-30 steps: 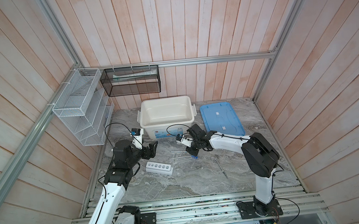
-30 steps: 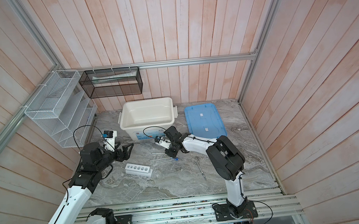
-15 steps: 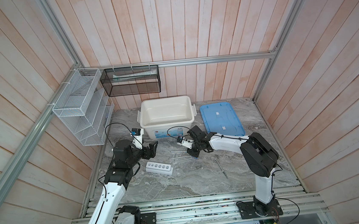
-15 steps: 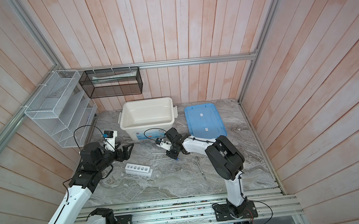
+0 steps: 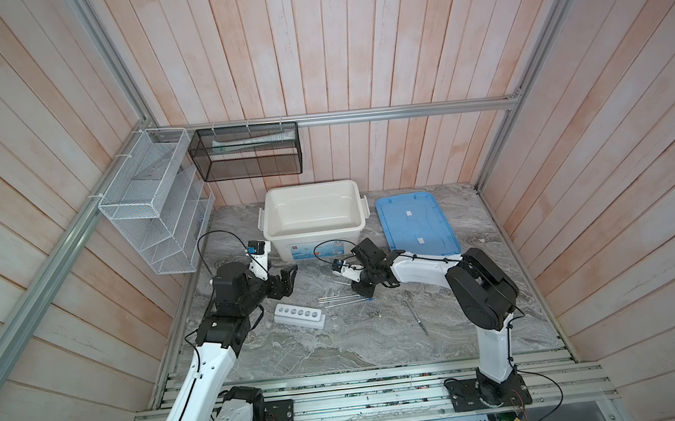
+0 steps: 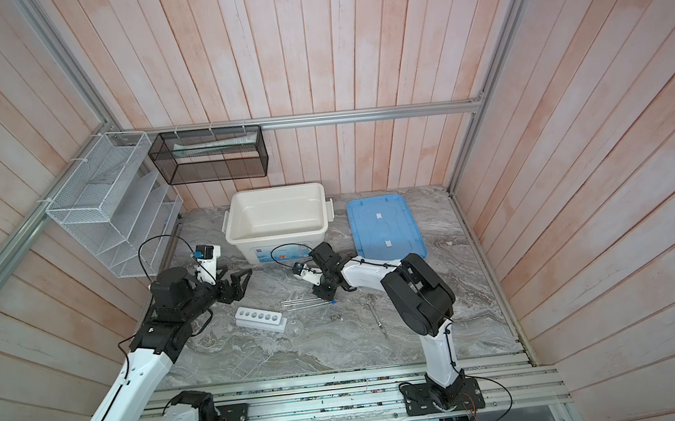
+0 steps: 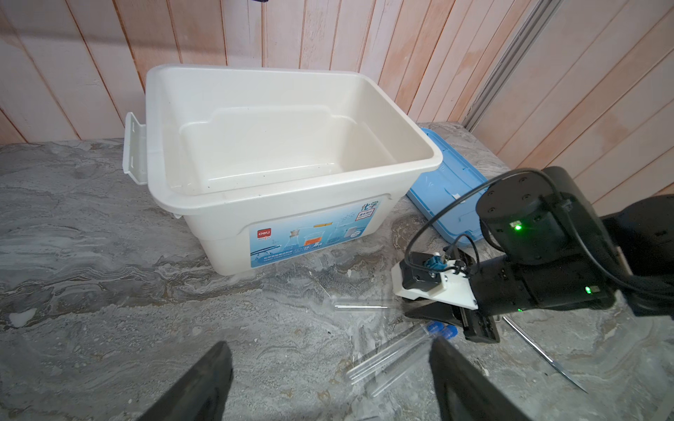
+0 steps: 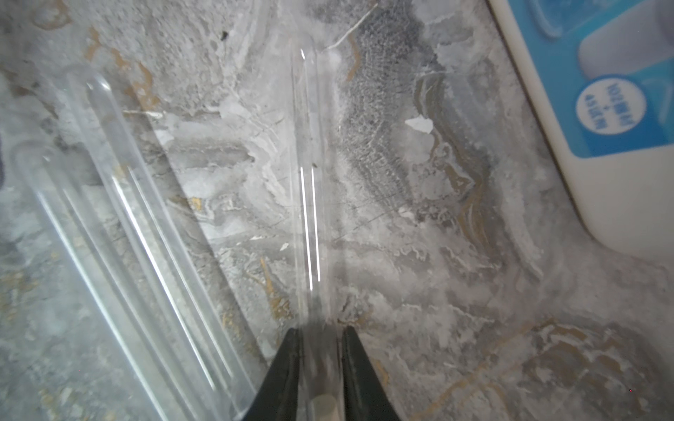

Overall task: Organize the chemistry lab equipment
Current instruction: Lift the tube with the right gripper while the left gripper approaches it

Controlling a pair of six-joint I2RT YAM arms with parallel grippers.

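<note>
Top views first: right gripper (image 5: 364, 289) is sitting low on the bench (image 5: 340, 353) before the bin (image 5: 313, 233), having shifted slightly over the last second. Left gripper (image 5: 287, 280) is hovering apart, jaws wide, carrying nothing. Blue-capped tubes (image 5: 343, 300) are lying just beside the right jaws, the rack (image 5: 298, 315) is showing empty holes, the flask (image 5: 336, 324) is sitting just beside it and the spatula (image 5: 416, 315) is lying well apart. Left wrist: white-capped tube (image 7: 361, 307) is poking out from under the right gripper, seemingly at bench level. Right wrist: jaws are standing narrow, having just tightened, pinching that tube (image 8: 310, 182) near its cap. Grasp is probably finishing; nothing is racked yet.
</note>
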